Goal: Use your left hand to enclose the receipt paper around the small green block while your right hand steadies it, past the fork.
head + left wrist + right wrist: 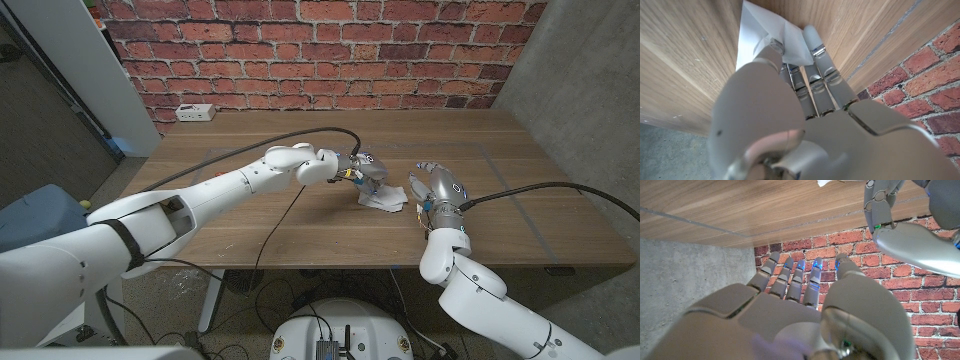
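Note:
The white receipt paper point(386, 201) lies crumpled near the middle of the wooden table point(240, 135). My left hand point(362, 170) reaches over it from the left. In the left wrist view my left hand point(790, 115) pinches a folded edge of the paper point(754, 31) between thumb and fingers. The small green block is hidden, and I cannot tell whether it sits under the paper. My right hand point(438, 190) stands upright just right of the paper, fingers apart, not touching it. From the right wrist view my right hand point(790, 310) holds nothing, with the left hand point(885, 210) beyond it.
A white power strip point(195, 113) lies at the table's back left corner. A black cable point(300, 136) arcs over the table to my left wrist. Another cable point(545, 187) runs to my right arm. A brick wall point(330, 50) stands behind the table.

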{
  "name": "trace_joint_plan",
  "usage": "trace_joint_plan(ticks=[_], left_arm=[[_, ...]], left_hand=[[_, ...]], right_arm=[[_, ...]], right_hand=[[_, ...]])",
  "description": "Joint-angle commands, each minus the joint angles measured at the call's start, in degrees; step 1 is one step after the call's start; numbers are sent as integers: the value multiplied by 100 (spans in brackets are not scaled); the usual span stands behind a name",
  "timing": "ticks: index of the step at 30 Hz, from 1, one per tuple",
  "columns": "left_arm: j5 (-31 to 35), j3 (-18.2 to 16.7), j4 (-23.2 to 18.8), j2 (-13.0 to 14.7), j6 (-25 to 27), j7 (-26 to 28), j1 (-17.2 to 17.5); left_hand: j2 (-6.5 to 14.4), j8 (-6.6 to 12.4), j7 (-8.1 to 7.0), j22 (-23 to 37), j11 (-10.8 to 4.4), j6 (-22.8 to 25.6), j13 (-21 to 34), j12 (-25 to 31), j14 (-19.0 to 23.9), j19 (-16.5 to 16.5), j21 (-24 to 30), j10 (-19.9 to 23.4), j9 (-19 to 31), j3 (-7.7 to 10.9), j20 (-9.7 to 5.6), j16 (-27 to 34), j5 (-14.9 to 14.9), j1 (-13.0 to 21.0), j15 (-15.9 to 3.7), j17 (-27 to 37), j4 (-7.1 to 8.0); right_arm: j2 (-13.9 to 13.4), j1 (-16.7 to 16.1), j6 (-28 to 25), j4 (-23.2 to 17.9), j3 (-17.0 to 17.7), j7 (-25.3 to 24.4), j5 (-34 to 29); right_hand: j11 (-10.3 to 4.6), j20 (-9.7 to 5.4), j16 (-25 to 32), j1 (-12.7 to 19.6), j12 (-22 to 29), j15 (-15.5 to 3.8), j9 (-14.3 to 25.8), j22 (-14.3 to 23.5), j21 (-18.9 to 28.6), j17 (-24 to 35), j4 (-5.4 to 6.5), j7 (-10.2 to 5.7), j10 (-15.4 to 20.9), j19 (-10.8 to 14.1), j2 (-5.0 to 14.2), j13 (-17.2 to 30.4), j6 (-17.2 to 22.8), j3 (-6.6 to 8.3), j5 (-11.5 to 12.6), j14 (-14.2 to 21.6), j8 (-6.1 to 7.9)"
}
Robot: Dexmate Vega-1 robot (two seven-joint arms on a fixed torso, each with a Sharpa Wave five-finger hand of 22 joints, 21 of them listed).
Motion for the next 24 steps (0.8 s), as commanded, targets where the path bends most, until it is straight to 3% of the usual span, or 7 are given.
trace_joint_plan(ticks=[1,2,5,8,13,18,24], left_arm=[[567,28,-474,216,365,108,114],[580,19,-517,235,380,71,120],[677,-5,-653,277,498,-61,146],[694,-35,-735,288,584,-258,156],[808,-98,-856,333,772,-340,211],[774,-304,-990,408,1027,-166,358],[549,-603,-1063,505,1209,373,605]], left_hand=[[-258,-129,-691,-3,-264,-1202,-112,-421,-710,-124,99,-634,-17,-246,-58,-624,-9,-723,-415,-398,148],[-277,-133,-710,-5,-265,-1289,-121,-439,-776,-115,105,-670,-19,-263,-42,-664,-9,-766,-385,-414,156],[-350,-143,-1084,-12,-331,-2245,-204,-589,-1138,-398,-2,-1119,-58,-402,354,-877,27,-1151,-298,-521,251],[-430,-161,-1341,-23,-354,-2817,-264,-630,-1305,-547,-100,-1429,-86,-519,546,-952,50,-1405,-219,-567,312],[-482,-104,-1464,-27,-307,-3338,-354,-634,-1743,-951,-343,-1866,-115,-672,830,-1045,84,-1659,-27,-599,352],[-422,-66,-1497,-25,-336,-3634,-463,-619,-2369,-1650,-748,-2288,-134,-805,1277,-1136,116,-1896,263,-655,400],[-90,-31,-1499,-24,-328,-3632,-543,-555,-2532,-1999,-986,-2299,-137,-786,1413,-1095,121,-2180,304,-676,580]], right_arm=[[-11,49,56,43,-1,23,8],[-11,55,55,49,-3,23,4],[-16,69,77,62,-5,30,1],[-20,92,77,72,-18,36,-16],[-18,110,79,83,-15,44,-25],[-7,140,88,106,-6,36,-40],[14,188,127,143,1,23,-63]], right_hand=[[25,-13,56,-37,18,-281,2,8,-11,16,-17,3,59,-1,22,9,8,8,-8,50,-4],[22,-15,57,-37,16,-284,2,8,-11,16,-18,2,56,-1,21,9,6,8,-8,52,-4],[24,-14,58,-38,15,-286,2,8,-11,16,-20,1,57,0,25,10,4,8,-8,52,-5],[25,-13,61,-38,15,-291,2,8,-11,16,-24,-2,59,0,26,10,3,8,-8,56,-5],[18,-13,66,-37,11,-295,2,9,-11,16,-33,2,56,3,28,10,0,8,-8,61,-6],[18,-4,67,-39,10,-289,2,9,-10,16,-40,3,58,6,26,11,4,6,-9,60,-4],[23,-5,65,-34,11,-296,3,9,-12,19,-43,1,67,4,53,11,25,17,-6,45,5]])
